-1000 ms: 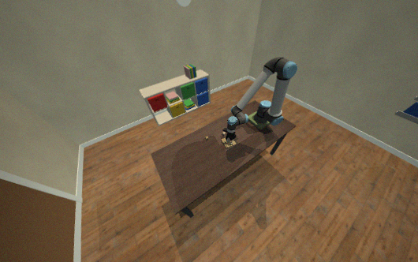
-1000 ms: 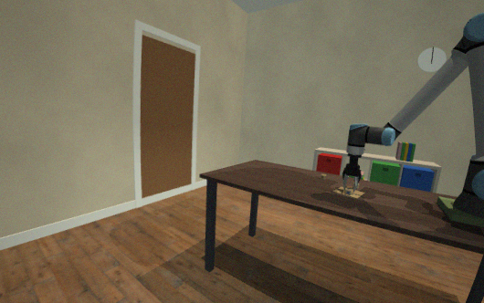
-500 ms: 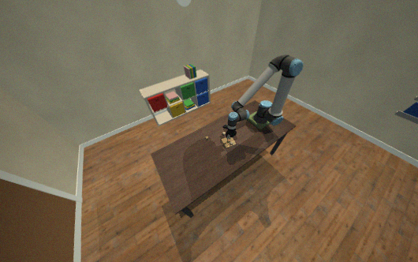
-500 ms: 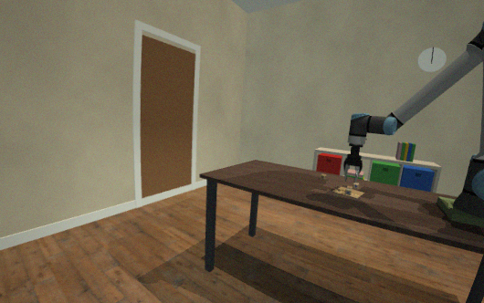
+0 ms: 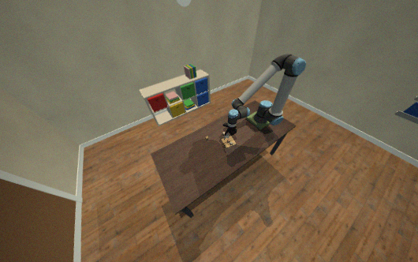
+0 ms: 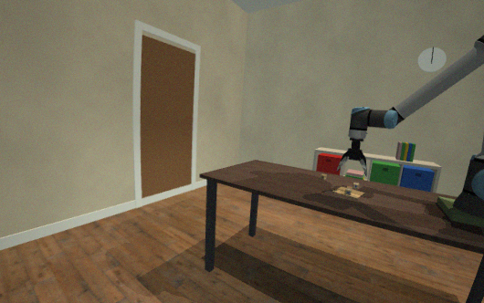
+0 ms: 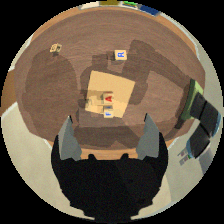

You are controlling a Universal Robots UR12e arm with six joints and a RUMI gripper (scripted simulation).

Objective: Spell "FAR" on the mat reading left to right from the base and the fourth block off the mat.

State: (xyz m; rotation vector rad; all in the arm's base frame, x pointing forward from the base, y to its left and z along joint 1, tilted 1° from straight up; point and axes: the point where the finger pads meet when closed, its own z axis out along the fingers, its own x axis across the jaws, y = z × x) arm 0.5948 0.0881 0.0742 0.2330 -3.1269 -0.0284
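Note:
In the wrist view a tan mat [image 7: 110, 92] lies on the dark wooden table. A block with a red A [image 7: 108, 98] sits on the mat. A block with a blue letter [image 7: 107, 114], too small to read, stands right beside it at the mat's near edge. A block with a blue R [image 7: 120, 54] lies on the table just beyond the mat's far edge. A fourth block [image 7: 56, 47] lies well off to the left, its letter unreadable. My gripper [image 7: 107, 115] is open and empty, raised above the mat; it also shows in the exterior view [image 6: 352, 161].
The robot's green base plate [image 7: 192, 97] is at the right of the table. A shelf with coloured bins [image 6: 379, 169] stands behind the table. The table's edge runs close behind the gripper in the wrist view.

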